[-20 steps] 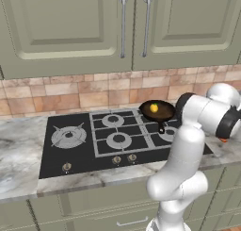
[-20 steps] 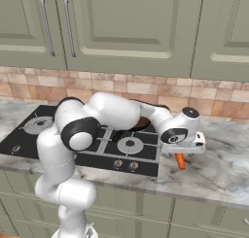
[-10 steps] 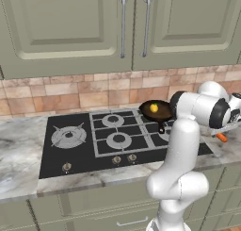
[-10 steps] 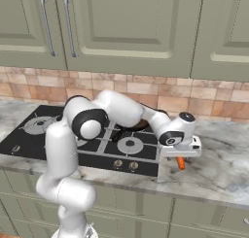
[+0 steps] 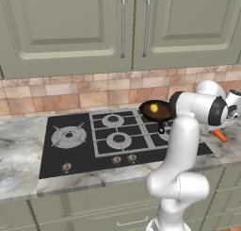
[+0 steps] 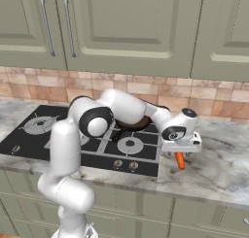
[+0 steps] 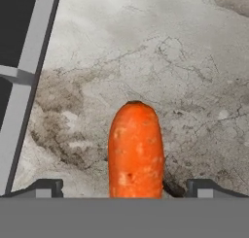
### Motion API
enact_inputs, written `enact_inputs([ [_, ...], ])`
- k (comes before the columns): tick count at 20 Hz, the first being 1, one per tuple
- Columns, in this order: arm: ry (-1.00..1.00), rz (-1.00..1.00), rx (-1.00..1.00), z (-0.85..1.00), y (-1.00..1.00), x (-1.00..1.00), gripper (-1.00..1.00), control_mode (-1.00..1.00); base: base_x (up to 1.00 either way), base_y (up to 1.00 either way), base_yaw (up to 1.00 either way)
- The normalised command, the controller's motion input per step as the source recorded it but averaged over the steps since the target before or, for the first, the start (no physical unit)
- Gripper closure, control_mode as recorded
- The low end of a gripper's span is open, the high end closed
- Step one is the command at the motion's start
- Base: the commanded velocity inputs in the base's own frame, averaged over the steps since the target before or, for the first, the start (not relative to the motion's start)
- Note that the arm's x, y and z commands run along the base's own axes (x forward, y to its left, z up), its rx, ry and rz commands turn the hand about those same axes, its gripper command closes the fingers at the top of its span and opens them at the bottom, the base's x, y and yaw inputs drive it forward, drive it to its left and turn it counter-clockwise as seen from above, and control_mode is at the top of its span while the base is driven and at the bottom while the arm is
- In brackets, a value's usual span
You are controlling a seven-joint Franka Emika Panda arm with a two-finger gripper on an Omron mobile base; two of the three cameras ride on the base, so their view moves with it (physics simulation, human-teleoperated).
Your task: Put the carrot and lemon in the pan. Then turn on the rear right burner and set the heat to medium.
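Observation:
The orange carrot (image 7: pixel 135 152) lies on the marble counter to the right of the cooktop, also seen as carrot (image 6: pixel 180 160) and carrot (image 5: pixel 219 136). My gripper (image 6: pixel 181 153) hangs just over it, pointing down. In the hand view the gripper (image 7: pixel 126 188) is open, one fingertip (image 7: pixel 46 187) on each side of the carrot's near end, not touching it. The dark pan (image 5: pixel 162 113) sits at the rear right of the cooktop with the yellow lemon (image 5: pixel 154 107) inside. The rear right burner is hidden under the pan.
The black cooktop (image 5: pixel 56 154) carries a large star-grate burner (image 5: pixel 68 136) at left and two middle burners (image 5: pixel 118 140). Knobs (image 5: pixel 116 160) line its front edge. The cooktop's edge (image 7: pixel 19 86) runs close to the left of the carrot. A tiled wall and cabinets stand behind.
The hand has come down over the carrot, closer to the counter. The jaws stayed open. Carrot, pan and lemon have not moved.

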Motion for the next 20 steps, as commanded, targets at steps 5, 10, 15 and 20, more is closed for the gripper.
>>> enact_inputs([
  [5,0.08,0.00,0.00,0.00,0.00,0.05,-1.00,-1.00,0.00,0.00,0.00],
  [10,0.10,0.00,0.00,-0.03,0.00,0.00,-1.00,-1.00,0.00,0.00,0.00],
  [15,0.07,0.00,0.00,-0.13,0.00,0.00,-1.00,-1.00,0.00,0.00,0.00],
  [20,0.02,0.00,0.00,-0.20,0.00,0.00,-1.00,-1.00,0.00,0.00,0.00],
])
